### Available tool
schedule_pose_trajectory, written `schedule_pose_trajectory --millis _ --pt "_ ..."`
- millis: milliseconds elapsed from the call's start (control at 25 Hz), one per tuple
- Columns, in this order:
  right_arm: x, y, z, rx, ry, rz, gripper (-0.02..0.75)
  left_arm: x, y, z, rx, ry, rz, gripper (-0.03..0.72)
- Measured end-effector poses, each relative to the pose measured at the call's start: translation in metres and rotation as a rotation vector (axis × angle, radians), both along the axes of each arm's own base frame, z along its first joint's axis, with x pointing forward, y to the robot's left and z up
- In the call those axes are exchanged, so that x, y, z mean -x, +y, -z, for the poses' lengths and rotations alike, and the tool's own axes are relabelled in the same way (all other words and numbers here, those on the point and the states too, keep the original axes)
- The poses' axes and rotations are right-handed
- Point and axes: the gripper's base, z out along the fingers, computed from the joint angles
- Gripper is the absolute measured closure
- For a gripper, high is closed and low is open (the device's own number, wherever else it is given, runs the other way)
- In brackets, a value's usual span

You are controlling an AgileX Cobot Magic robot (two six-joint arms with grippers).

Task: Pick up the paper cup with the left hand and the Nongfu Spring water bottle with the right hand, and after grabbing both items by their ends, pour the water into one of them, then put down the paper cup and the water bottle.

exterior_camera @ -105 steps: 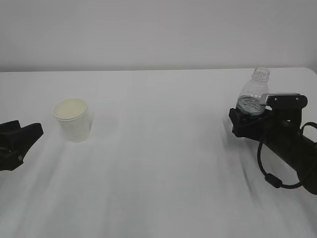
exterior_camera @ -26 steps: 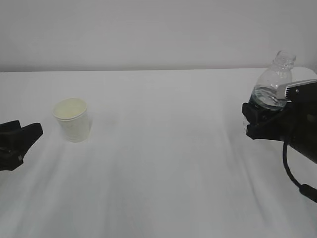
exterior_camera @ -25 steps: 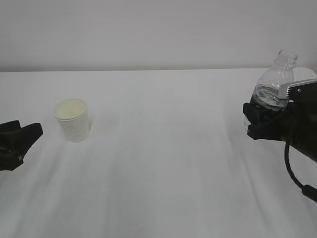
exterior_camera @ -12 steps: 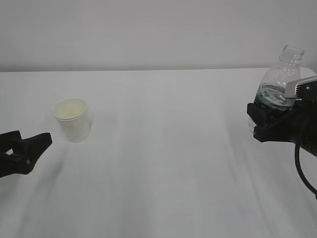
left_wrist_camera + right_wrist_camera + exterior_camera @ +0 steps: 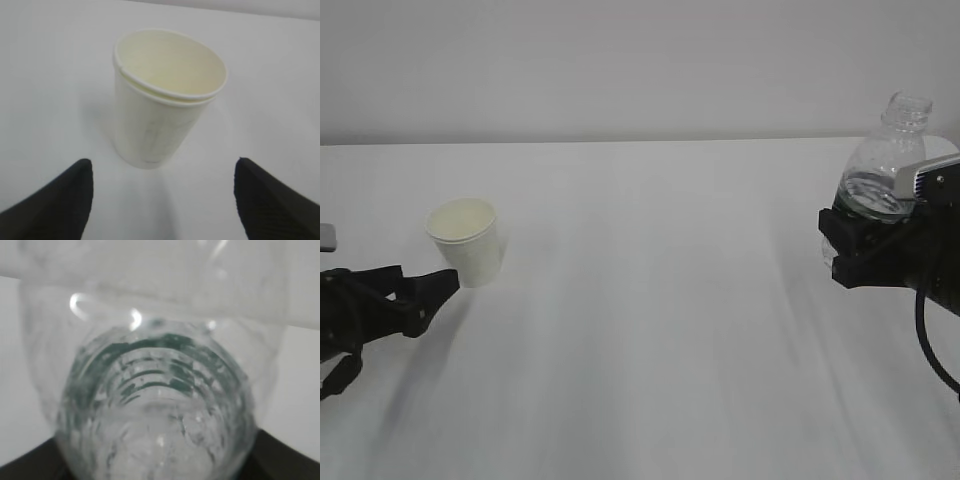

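Observation:
The paper cup (image 5: 467, 240) stands upright on the white table at the left, white outside and cream inside. My left gripper (image 5: 436, 297) is open just short of it. In the left wrist view the cup (image 5: 165, 100) sits ahead of the gripper (image 5: 163, 175), with one black finger (image 5: 65, 200) on each side and nothing held. My right gripper (image 5: 855, 250) is shut on the lower end of the Nongfu Spring water bottle (image 5: 885, 160), held upright above the table at the far right, neck capless. Water (image 5: 868, 192) shows low in the bottle. The bottle (image 5: 160, 405) fills the right wrist view.
A white cloth-covered table (image 5: 650, 320) stretches between the two arms. A plain pale wall (image 5: 640, 60) rises behind its far edge. The right arm's black cable (image 5: 930, 350) hangs at the right edge of the view.
My left gripper has opened wider and moved right, up to the cup. The right gripper closed on the bottle and lifted it, then held still.

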Motion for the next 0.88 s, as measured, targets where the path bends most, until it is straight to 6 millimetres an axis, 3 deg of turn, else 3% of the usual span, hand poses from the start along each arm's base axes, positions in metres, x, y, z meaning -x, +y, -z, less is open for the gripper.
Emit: schedule_pose_trajectory --millis 440,880 --pt "-0.001 0.001 -0.004 0.006 -0.048 -0.009 0.293 -0.025 -0.005 0.021 -0.005 0.009 0.033 0.032" --pt "-0.001 0.001 -0.004 0.006 -0.050 -0.009 0.293 -0.050 -0.012 0.012 -0.037 -0.096 0.099 0.032"
